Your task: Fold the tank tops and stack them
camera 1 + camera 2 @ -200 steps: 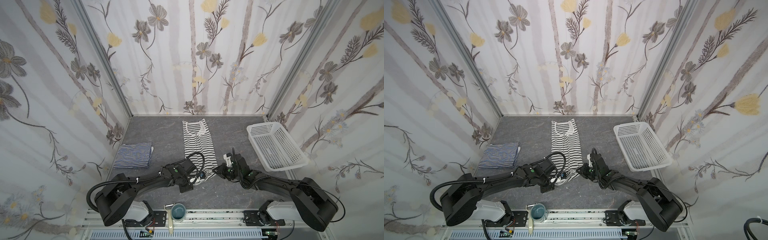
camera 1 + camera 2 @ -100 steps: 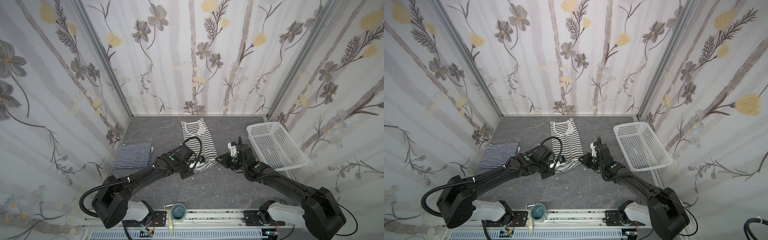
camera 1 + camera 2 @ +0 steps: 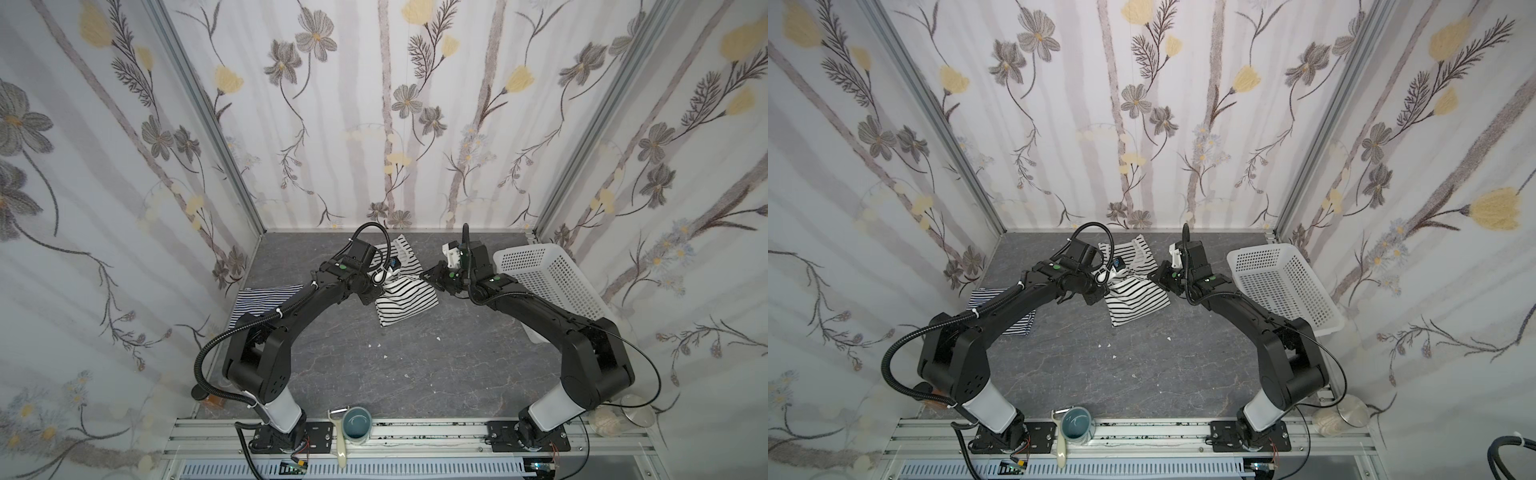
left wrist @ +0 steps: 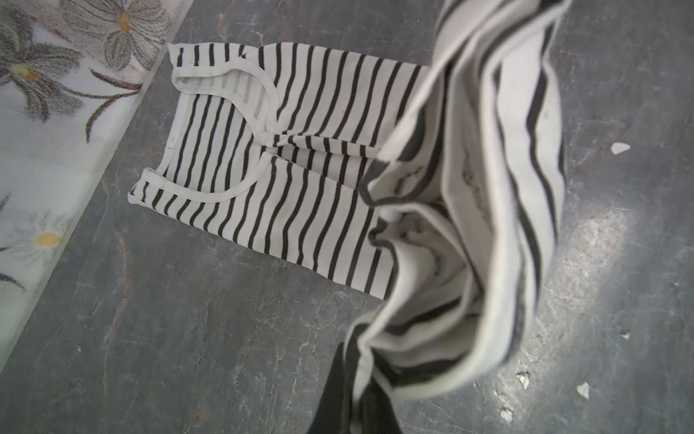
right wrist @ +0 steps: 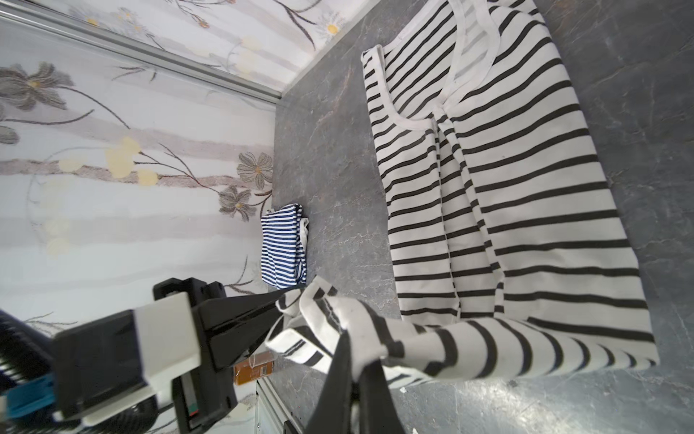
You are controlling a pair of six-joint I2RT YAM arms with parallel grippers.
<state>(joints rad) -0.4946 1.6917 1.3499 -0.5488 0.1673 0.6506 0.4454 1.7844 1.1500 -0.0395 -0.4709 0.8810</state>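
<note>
Left gripper (image 4: 355,375): clamped on a lifted hem corner of the white knit tank top with wide-spaced black stripes (image 3: 409,297), well to the left of the white perforated plastic basket (image 3: 540,266).
Right gripper (image 5: 355,372): pinched shut on the other corner.
Fine-striped navy-and-white knit top (image 3: 266,297): folded, well apart from the basket.
Fold: carry corners level, land hem squarely on neckline.

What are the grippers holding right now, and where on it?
Both hold the black-striped top: the left gripper and right gripper each pinch a hem corner, raised over the flat part.
</note>
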